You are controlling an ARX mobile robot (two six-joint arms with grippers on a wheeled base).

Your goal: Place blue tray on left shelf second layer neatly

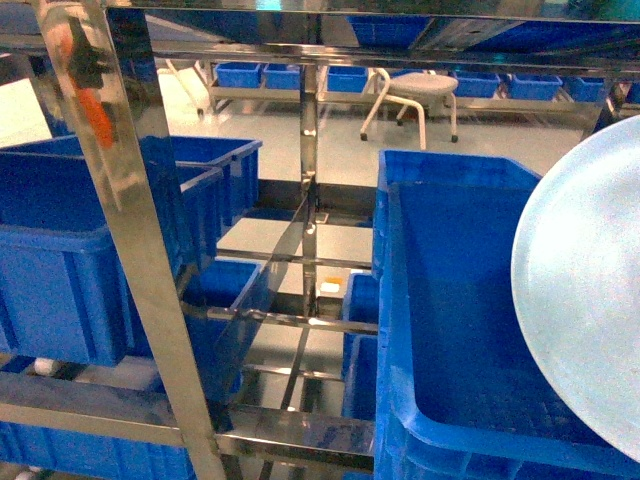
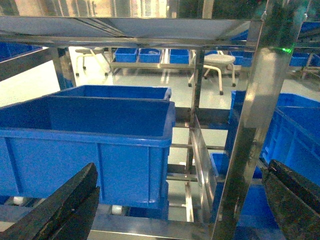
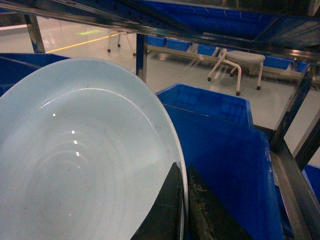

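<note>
Nearest the right wrist camera, the blue tray (image 3: 80,165) filled most of the view: pale sky-blue, smooth, shallow, with a raised rounded rim and faint concentric rings in its basin. Small light glints showed on the inner surface. Right gripper (image 3: 184,210) was pinching the tray's rim, one dark finger on the inner face and one on the outer. Tray was held tilted, nearly on edge.

From the head camera, the tray (image 1: 590,290) appeared at the right edge as a pale disc, held above a deep dark-blue crate (image 1: 450,330) on the right-hand rack. It was clear of the left shelf second layer (image 1: 90,405), whose shiny bar rail ran under another dark-blue crate (image 1: 70,270) on the left. A mirror-bright steel upright (image 1: 130,230) stood slanted in the foreground.

Left gripper (image 2: 180,205) hung low in its own view, its two black fingers (image 2: 65,205) spread wide at either side of the frame, holding nothing. It faced the left crate (image 2: 85,145) and a steel post (image 2: 250,130).

Beyond the racks, a white stool (image 1: 415,95) stood on a pale floor, with a row of small blue bins (image 1: 300,75) behind it.
</note>
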